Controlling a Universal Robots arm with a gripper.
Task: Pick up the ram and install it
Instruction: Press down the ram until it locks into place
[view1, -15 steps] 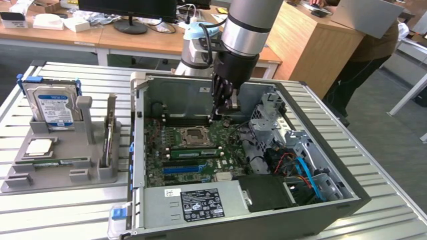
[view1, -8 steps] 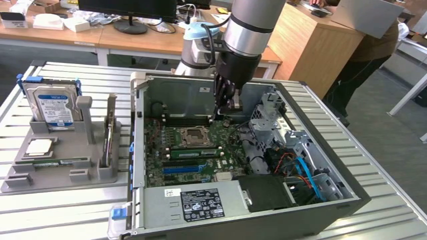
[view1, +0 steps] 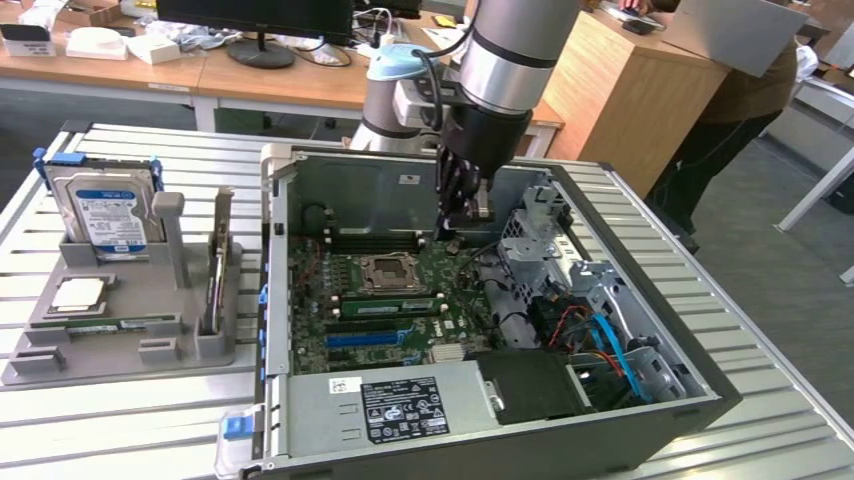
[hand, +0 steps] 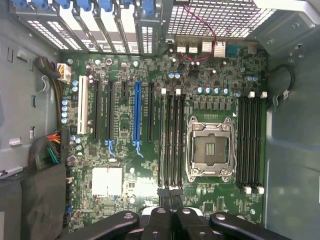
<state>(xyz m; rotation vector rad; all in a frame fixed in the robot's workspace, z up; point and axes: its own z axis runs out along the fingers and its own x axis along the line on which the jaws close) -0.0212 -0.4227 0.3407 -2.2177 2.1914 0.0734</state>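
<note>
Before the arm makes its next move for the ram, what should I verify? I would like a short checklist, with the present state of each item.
1. Gripper shut, above the green motherboard: ok.
2. Long green ram stick lying in the grey holder, apart from the gripper: ok.
3. Black memory slots beside the silver processor socket look unoccupied, except one holding a green ram stick: ok.
4. Slot latches open: cannot tell.
5. Black computer case open on its side: ok.
6. Person beyond the table, away from the arm: ok.
</note>
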